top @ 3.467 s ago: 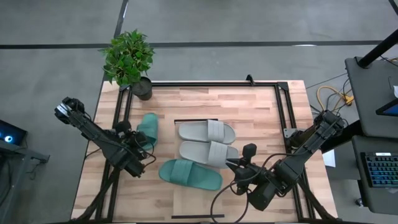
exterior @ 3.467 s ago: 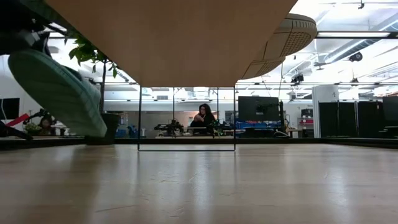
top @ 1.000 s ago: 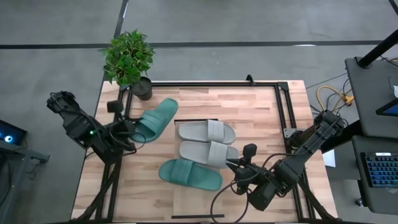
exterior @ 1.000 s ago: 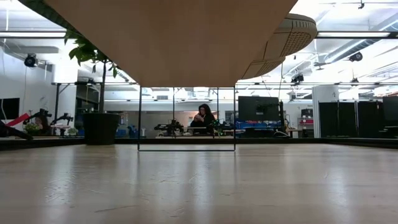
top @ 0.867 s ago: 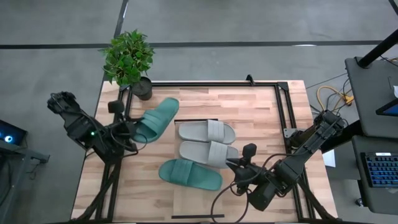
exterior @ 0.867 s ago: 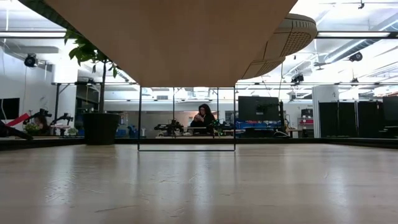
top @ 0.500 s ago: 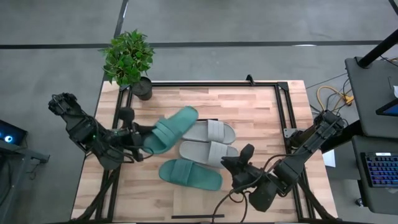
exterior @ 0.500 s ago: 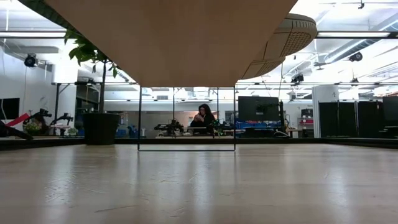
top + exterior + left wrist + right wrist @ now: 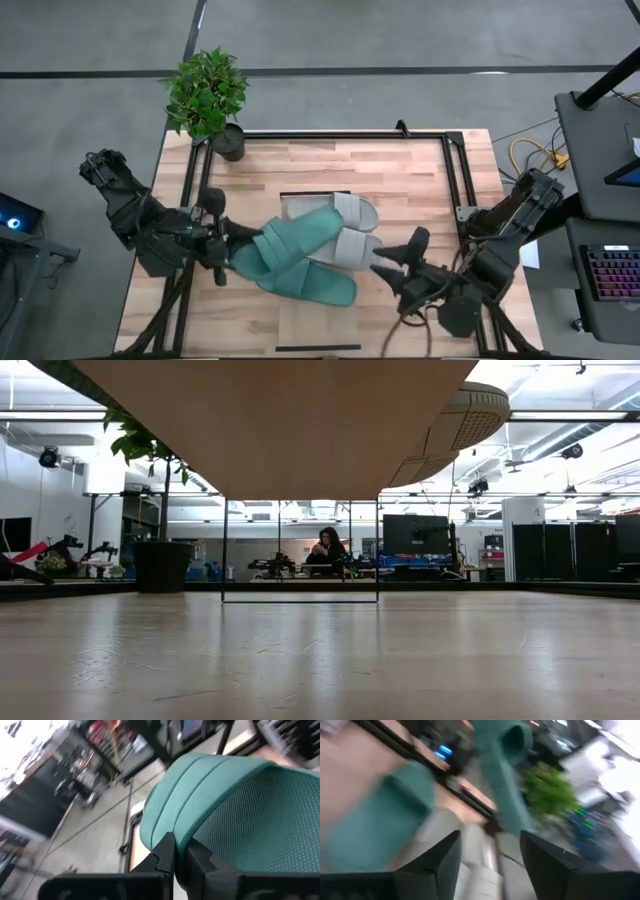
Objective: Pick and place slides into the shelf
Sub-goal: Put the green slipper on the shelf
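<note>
Slides are the subject: one teal slide [image 9: 292, 238] is clamped at its toe end in the left pincer [image 9: 228, 256], whose fingers [image 9: 165, 857] are closed tight on the strap edge in the left wrist view. It is held tilted above the other three, its heel end over the two grey slides [image 9: 335, 228]. The second teal slide [image 9: 310, 283] lies flat nearer the table's front edge, partly under the held one. All sit near the middle of the table [image 9: 400, 175]. The right pincer [image 9: 385, 270] hovers just beside the nearer grey slide's end, fingers spread apart and empty. The shelf [image 9: 280, 420] shows from beneath in the low view. A potted plant [image 9: 207, 95] stands at the far left corner.
</note>
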{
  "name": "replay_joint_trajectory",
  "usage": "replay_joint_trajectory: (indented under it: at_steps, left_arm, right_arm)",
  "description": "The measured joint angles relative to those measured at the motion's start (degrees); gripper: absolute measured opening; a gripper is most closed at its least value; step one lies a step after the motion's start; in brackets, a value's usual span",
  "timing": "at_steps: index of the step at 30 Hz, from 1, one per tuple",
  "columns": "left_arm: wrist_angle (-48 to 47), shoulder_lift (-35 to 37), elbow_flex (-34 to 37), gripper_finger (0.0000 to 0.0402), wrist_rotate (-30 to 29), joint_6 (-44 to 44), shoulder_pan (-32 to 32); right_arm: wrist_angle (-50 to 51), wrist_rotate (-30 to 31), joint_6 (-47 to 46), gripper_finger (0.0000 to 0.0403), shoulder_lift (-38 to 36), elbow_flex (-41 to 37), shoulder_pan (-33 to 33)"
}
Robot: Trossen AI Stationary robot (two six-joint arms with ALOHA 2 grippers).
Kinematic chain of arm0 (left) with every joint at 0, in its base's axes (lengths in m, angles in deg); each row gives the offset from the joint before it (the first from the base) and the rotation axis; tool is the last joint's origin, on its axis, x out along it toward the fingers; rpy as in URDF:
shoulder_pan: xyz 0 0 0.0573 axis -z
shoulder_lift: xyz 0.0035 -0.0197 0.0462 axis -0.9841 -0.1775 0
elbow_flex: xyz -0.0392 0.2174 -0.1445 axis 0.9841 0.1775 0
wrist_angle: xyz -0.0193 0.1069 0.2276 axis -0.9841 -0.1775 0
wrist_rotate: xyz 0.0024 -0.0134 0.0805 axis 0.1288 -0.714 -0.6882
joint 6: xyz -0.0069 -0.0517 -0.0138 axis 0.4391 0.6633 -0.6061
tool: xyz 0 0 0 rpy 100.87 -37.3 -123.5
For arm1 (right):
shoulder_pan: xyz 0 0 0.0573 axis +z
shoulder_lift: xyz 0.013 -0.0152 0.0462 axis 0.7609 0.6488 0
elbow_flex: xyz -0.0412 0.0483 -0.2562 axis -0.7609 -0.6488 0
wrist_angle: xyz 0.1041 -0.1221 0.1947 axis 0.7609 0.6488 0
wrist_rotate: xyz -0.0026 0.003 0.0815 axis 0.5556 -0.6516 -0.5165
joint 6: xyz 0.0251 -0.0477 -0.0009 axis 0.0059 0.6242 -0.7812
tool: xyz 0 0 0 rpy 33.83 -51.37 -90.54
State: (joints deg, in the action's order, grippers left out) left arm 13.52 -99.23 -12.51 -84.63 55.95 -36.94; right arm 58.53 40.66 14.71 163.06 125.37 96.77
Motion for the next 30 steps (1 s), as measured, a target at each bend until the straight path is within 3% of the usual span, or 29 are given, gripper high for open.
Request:
replay_joint_trajectory:
  at_steps: [6,14,25,30]
  left_arm:
    - [9.2,-0.3,0.9,0.0,6.6,-5.9,1.2]
    - [15.9,-2.3,1.0,0.0,10.4,-10.3,2.3]
    - [20.0,-4.1,1.0,0.0,12.0,-14.7,2.4]
    - [20.8,-3.9,1.0,0.0,12.0,-14.8,2.4]
  right_arm:
    - [-5.3,-13.7,7.4,0.0205,-0.5,0.0,1.0]
    - [-11.8,-11.0,21.3,0.0205,1.1,0.0,3.0]
    - [-18.5,-9.2,33.1,0.0205,0.5,0.0,2.6]
    - [-18.6,-10.1,33.6,0.0206,0.5,0.0,1.9]
